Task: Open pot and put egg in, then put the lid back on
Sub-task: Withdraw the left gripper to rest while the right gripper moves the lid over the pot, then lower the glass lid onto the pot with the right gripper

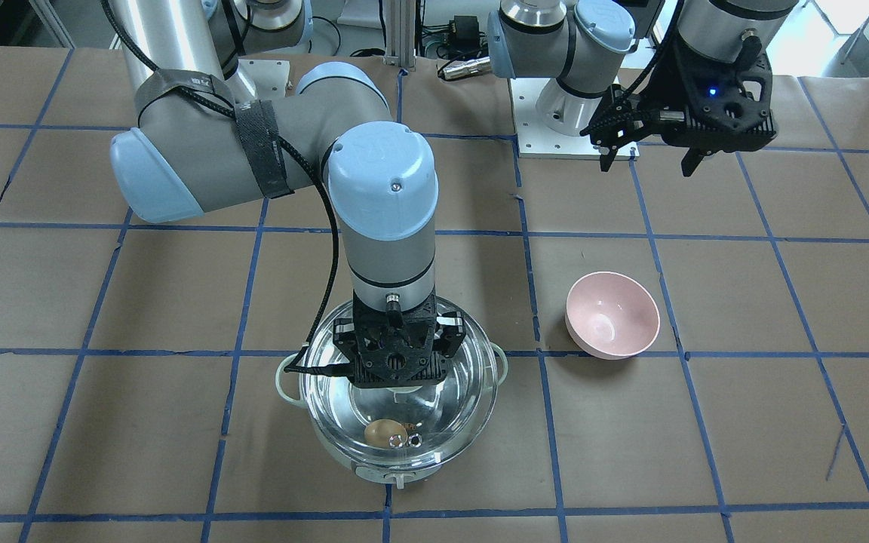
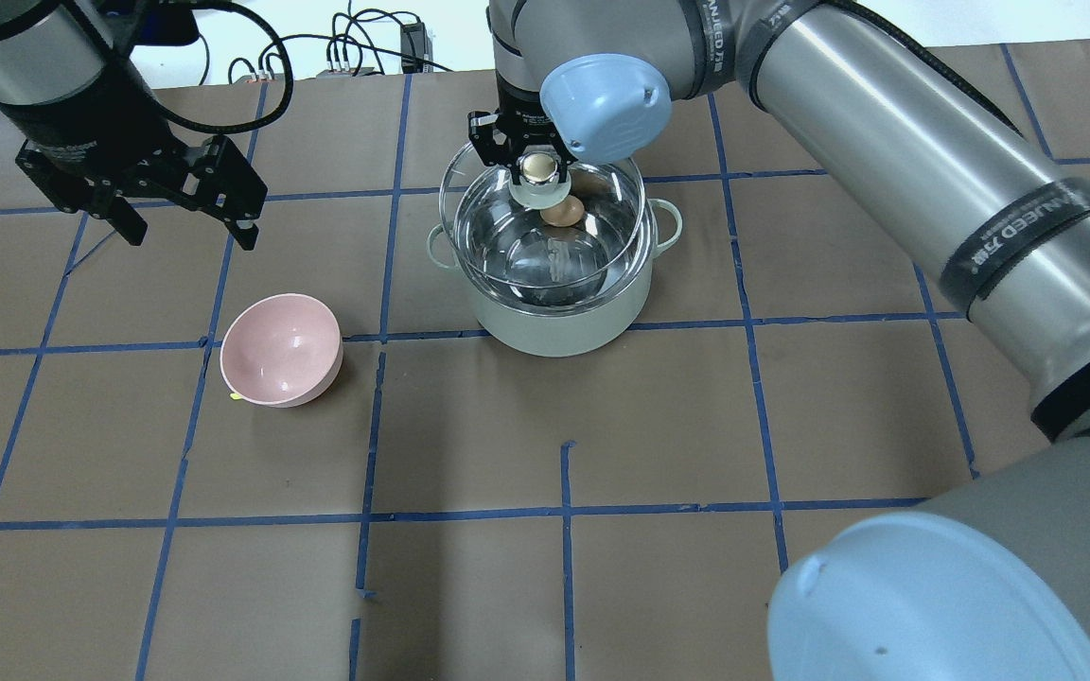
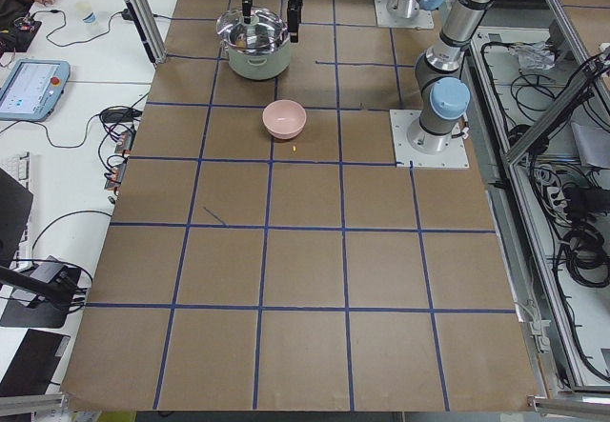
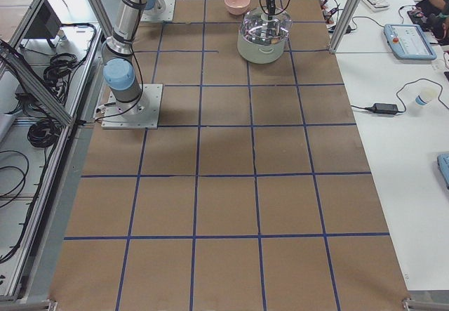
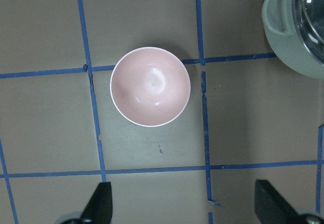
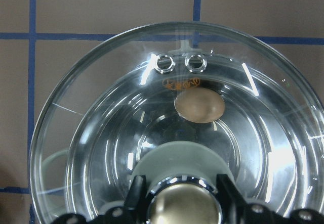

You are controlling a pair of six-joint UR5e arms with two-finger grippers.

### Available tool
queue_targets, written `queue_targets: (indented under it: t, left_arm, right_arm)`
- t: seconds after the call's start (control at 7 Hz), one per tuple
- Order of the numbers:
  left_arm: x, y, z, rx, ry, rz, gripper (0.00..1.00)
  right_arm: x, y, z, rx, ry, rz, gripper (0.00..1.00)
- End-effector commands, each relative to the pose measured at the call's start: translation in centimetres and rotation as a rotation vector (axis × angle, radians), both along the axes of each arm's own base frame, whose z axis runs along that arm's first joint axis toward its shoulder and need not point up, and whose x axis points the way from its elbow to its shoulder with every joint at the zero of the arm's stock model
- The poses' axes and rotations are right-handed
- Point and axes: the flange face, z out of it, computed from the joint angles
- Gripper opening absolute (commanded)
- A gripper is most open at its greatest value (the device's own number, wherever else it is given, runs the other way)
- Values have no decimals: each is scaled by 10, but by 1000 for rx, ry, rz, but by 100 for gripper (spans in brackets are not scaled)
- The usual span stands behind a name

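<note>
my right gripper [image 2: 537, 170] grasps the lid [image 6: 101, 107] by its knob [image 6: 183, 210], so it hangs level over the pot [image 2: 554, 331]; the egg [image 6: 198, 105] lies below the gripper, inside. left gripper [image 5: 187, 204] hovers released, well apart.

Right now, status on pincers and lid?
Right pincer shut on lid knob. Left pincer open, empty. Egg in pot; lid over pot, seating unclear. Nothing blocking; pink bowl stands apart.

The tabletop [image 2: 602, 426] is brown, crossed by a grid of blue tape lines. The pot [image 2: 554, 333] is pale mint-white outside, mirror-bright steel inside; the egg [image 6: 198, 105] is tan-brown. The lid [image 6: 91, 107] is clear glass, its knob pale with a gold cap. The bowl [image 2: 280, 348] is pink. The left end effector [image 2: 190, 232] and right end effector [image 6: 182, 204] are black.
</note>
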Motion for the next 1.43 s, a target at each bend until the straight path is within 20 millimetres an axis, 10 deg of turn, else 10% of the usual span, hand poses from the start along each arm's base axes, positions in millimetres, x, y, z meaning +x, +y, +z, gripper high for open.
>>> queue_targets:
  t: [0.0,1.29]
  left_arm:
    - [-3,3,1,-6,21,48,100]
    - [-1,-5,8,-85,28,81,100]
  right_arm:
    - [-2,4,-12,21,12,22,5]
    - [-5,6,-16,23,36,41,5]
